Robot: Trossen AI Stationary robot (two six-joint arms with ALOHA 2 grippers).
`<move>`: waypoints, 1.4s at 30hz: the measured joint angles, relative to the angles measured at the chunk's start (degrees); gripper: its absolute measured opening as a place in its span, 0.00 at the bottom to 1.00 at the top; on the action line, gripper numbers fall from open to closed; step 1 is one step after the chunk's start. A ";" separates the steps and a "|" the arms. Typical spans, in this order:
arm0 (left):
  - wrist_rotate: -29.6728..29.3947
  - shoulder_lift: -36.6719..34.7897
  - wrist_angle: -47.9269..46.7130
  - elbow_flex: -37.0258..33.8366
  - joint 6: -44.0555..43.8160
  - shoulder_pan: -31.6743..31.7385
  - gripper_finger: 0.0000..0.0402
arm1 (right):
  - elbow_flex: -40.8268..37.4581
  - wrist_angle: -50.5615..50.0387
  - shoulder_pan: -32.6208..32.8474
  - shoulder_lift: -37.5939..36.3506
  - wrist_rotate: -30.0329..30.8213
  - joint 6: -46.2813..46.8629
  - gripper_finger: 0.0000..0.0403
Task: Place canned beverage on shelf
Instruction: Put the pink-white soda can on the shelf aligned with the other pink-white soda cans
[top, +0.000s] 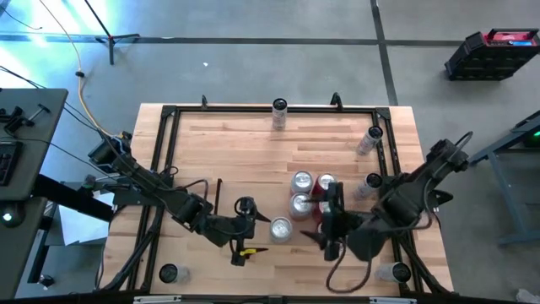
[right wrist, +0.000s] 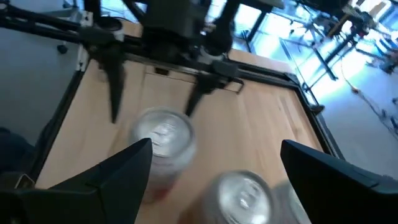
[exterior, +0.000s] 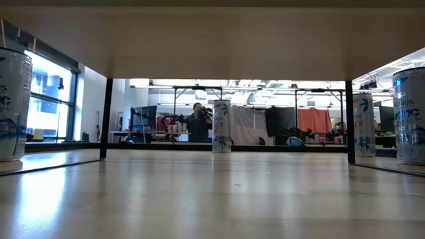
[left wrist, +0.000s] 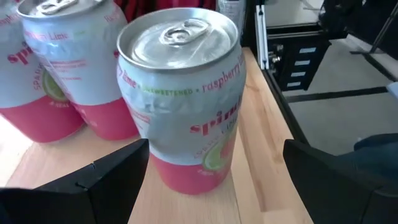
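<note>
Several short pink-and-silver cans stand upright on the light wood inside the black rails [top: 169,169]; I cannot make out a separate small bay. The nearest can [top: 281,229] stands apart from at least four others [top: 301,192]. My left gripper [top: 251,226] is open and tilted down, pointing toward the table's right edge. Its fingers hover above and just short of that can [left wrist: 186,106], with no touch that I can see. My right gripper [top: 325,221] is open and empty, pointing left above the cans [right wrist: 163,137].
Tall slim cans stand at the far rail [top: 279,110], along the right rail [top: 371,139], and at the near corners [top: 169,273]. A short black bar [top: 218,194] lies on the wood to the left. A person [exterior: 197,123] stands in the room beyond.
</note>
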 joint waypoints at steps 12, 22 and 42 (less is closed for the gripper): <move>-0.16 0.00 -0.32 0.00 -0.22 0.00 0.90 | 0.00 7.08 -0.15 8.67 -0.59 -6.42 0.85; 0.12 0.00 -0.32 0.00 -0.52 -0.28 0.90 | 0.00 4.96 -2.08 8.62 -0.21 -4.90 0.85; -3.32 -3.77 -6.24 0.07 -0.08 -0.19 0.90 | -0.02 1.41 0.38 6.66 3.31 -1.86 0.85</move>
